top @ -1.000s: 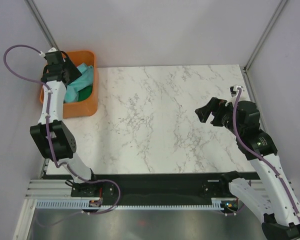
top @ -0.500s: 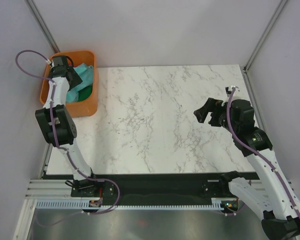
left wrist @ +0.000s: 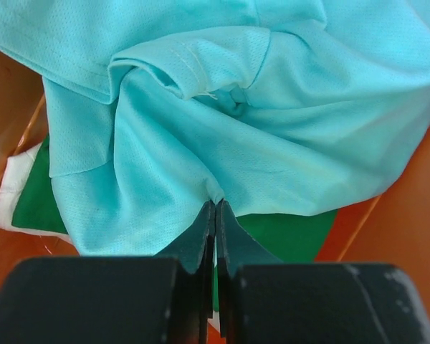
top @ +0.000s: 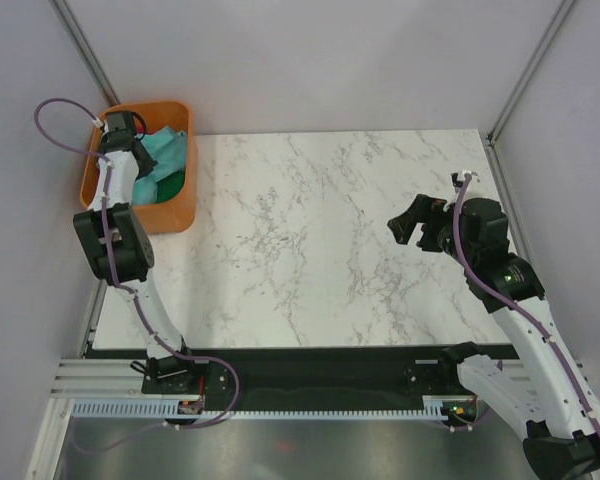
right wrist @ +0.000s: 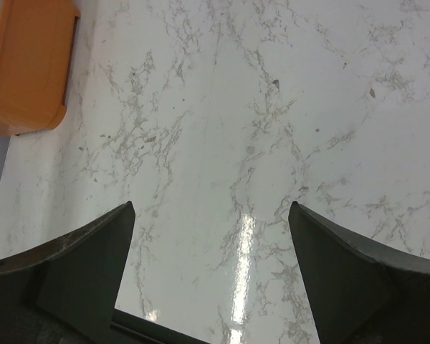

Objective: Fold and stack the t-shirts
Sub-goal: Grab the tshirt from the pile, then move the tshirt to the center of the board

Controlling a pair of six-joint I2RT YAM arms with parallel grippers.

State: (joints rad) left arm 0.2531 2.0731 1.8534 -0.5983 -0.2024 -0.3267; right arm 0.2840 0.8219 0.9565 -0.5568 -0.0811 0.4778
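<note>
A crumpled teal t-shirt (left wrist: 222, 122) lies on top of a dark green t-shirt (left wrist: 294, 236) inside the orange tub (top: 170, 215). In the left wrist view my left gripper (left wrist: 215, 204) is shut, pinching a small fold of the teal cloth at its tips. From above, that gripper (top: 130, 150) reaches down into the tub over the teal t-shirt (top: 168, 150). My right gripper (top: 412, 228) hovers open over the right part of the marble table (top: 310, 240), holding nothing. In the right wrist view its fingers (right wrist: 93, 244) stand wide apart above bare marble.
The orange tub (right wrist: 29, 72) sits at the table's far left corner against the left wall. Grey walls and metal frame posts close in the table on the back, left and right. A black rail runs along the near edge.
My left gripper sank into the tub and closed on the teal cloth. The left arm's elbow swung back toward the wall. The right arm shifted slightly at first, then held still.
</note>
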